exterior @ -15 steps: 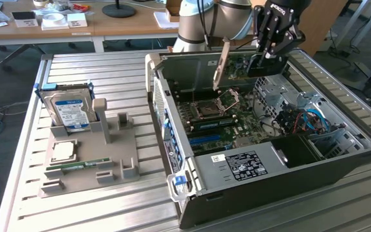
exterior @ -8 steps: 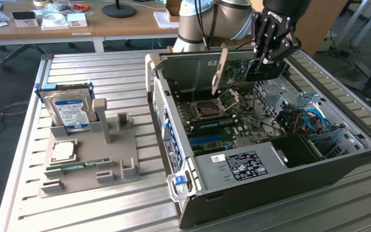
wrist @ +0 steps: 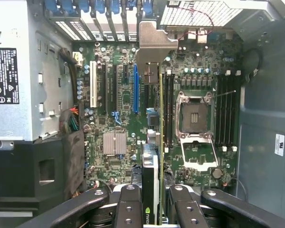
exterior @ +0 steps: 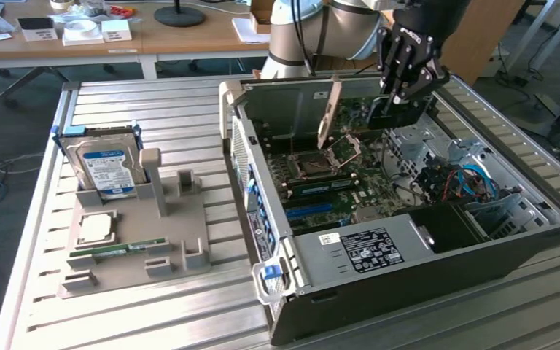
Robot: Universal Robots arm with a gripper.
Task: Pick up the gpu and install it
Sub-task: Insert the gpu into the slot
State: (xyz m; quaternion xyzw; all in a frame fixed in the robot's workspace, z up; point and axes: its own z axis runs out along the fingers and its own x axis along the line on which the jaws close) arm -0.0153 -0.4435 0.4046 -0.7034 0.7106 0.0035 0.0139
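Note:
The gpu (wrist: 150, 171) is seen edge-on in the wrist view as a slim card with a green logo near the fingers. Its metal bracket (wrist: 154, 42) points toward the case's slot covers. My gripper (wrist: 156, 209) is shut on the card, one finger (wrist: 128, 204) on each side of it. In the exterior view the gripper (exterior: 402, 98) hangs above the open computer case (exterior: 260, 240), holding the gpu (exterior: 394, 118) well above the green motherboard (exterior: 309, 182). In the wrist view the card lies beside the blue slot (wrist: 136, 88), over the board between that slot and the CPU socket (wrist: 194, 116).
A power supply (exterior: 378, 251) fills the case's near end, with cables and drive bays (exterior: 455, 179) at the exterior view's right. Outside the case, a grey fixture (exterior: 178, 240) holds a hard drive (exterior: 105, 168), a CPU (exterior: 95, 227) and a green memory stick (exterior: 119, 249).

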